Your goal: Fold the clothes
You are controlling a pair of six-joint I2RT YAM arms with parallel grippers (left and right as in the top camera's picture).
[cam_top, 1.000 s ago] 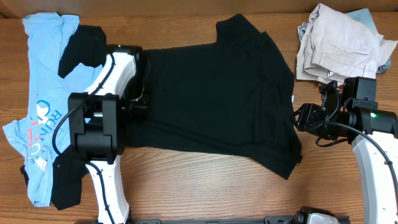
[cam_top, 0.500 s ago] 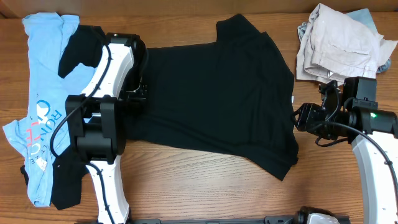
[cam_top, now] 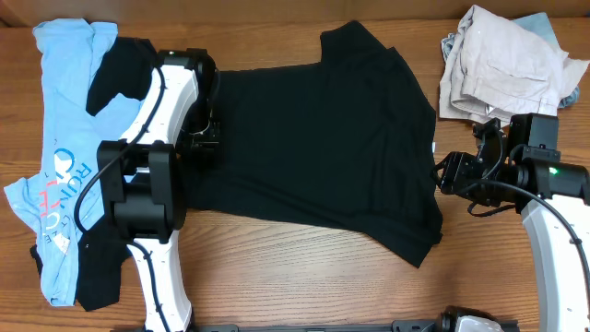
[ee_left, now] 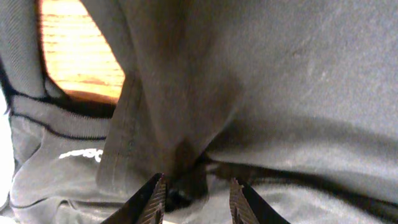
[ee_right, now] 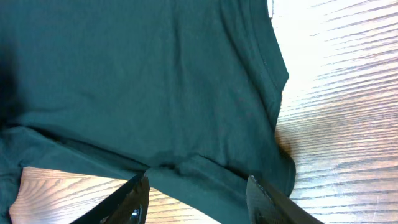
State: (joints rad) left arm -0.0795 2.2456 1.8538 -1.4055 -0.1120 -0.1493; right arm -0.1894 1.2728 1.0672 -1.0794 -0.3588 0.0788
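A black T-shirt (cam_top: 323, 138) lies spread flat and wide across the middle of the wooden worktop (cam_top: 277, 277), laid out, by the look of it, so its edges can be reached for folding. At the shirt's left edge the left end effector (ee_left: 198, 186) sits low over a ridge of dark cloth. Its fingers are apart, with a pucker of fabric between them that does not look pinched. That placement suggests the hem has been drawn taut there and the cloth is being let go.

At the shirt's right edge the right end effector (ee_right: 198, 183) hovers well above the hem with its fingers partly open and nothing between them, apparently poised to take that side.

To the left of the shirt, a light-blue tee (cam_top: 60, 111) and a black logo garment (ee_left: 62, 155) lie crumpled and partly overlapped, seemingly waiting their turn. Beyond the shirt's upper right corner sits a pale heap of clothes (cam_top: 502, 60), almost touching it.

No fold is visible in the shirt, so the task looks to be at an early stage.
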